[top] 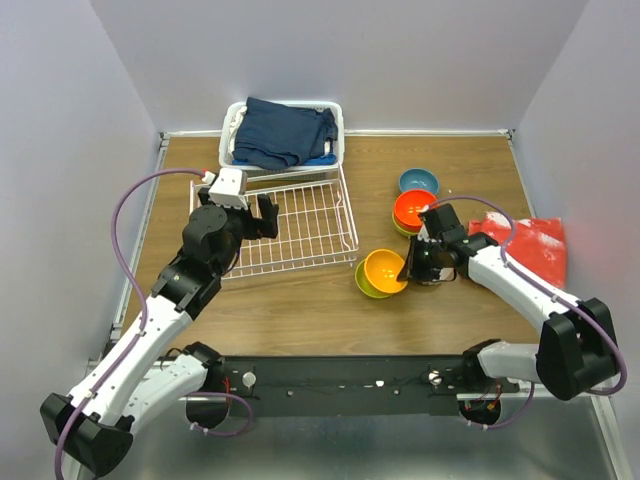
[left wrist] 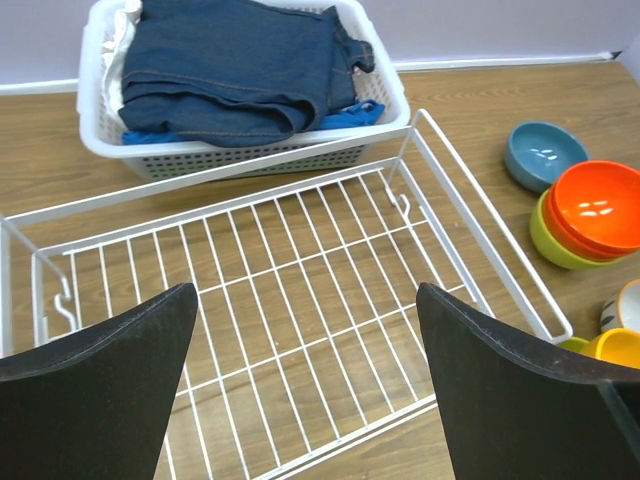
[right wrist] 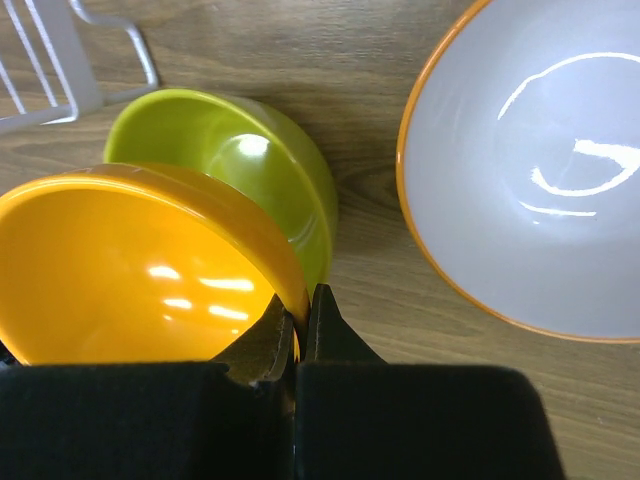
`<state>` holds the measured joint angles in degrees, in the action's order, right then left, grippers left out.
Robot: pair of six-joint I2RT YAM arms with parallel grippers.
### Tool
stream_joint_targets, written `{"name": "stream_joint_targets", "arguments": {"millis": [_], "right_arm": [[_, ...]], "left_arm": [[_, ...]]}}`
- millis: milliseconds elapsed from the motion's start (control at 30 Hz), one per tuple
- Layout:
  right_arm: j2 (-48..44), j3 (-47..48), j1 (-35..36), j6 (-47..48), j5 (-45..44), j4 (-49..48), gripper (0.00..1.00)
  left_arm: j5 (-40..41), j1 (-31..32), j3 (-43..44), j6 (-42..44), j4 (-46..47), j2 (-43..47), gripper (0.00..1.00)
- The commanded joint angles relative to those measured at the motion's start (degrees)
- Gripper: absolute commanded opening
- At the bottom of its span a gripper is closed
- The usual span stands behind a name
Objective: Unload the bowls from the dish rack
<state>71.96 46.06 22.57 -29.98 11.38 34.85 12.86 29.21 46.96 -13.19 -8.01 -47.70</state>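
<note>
Where the counter (top: 300,310) is taken up at its left by the dish rack (top: 310,225), no bowl is seen on the wire, and the jaws of the left gripper (left wrist: 305,300) are held wide open above it. To the right, a blue bowl (top: 418,181), a red-orange bowl (top: 413,208) and an orange-yellow bowl (top: 385,270), tilted in a lime-green bowl (right wrist: 260,170), are set on the wood. These are judged light, stiff, glossy and breakable; the thin rim is best pinched, as appears done by the right gripper (right wrist: 300,310), its jaws closed on the orange-yellow rim.
</note>
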Motion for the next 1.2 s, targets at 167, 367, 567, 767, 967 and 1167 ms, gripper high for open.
{"name": "stream_joint_targets", "arguments": {"millis": [167,367,567,767,967,1167], "right_arm": [[3.4,-1.6,0.6,-1.2,-2.4,-7.7,0.21],[5.4,-0.9,1.9,-0.7,-2.9,-8.0,0.40],[2.9,2.0,2.0,0.3,-9.1,-3.4,0.62],[-9.4,6.0,2.0,-0.7,-21.8,0.2,0.86],[-21.0,9.1,2.0,-1.1,-38.6,0.1,1.00],[-34.9,6.0,2.0,0.9,-44.9,-3.4,1.00]], "left_arm": [[8.6,-0.1,2.0,3.3,-5.8,3.8,0.99],[11.8,-0.1,1.1,3.2,-8.4,6.9,0.99],[14.3,-0.1,1.0,2.4,-14.0,10.9,0.99],[17.5,-0.1,0.8,2.7,-19.8,20.4,0.98],[21.2,-0.1,1.6,4.2,-26.9,32.6,0.99],[22.9,-0.1,4.0,4.4,-30.9,43.5,0.99]]}}
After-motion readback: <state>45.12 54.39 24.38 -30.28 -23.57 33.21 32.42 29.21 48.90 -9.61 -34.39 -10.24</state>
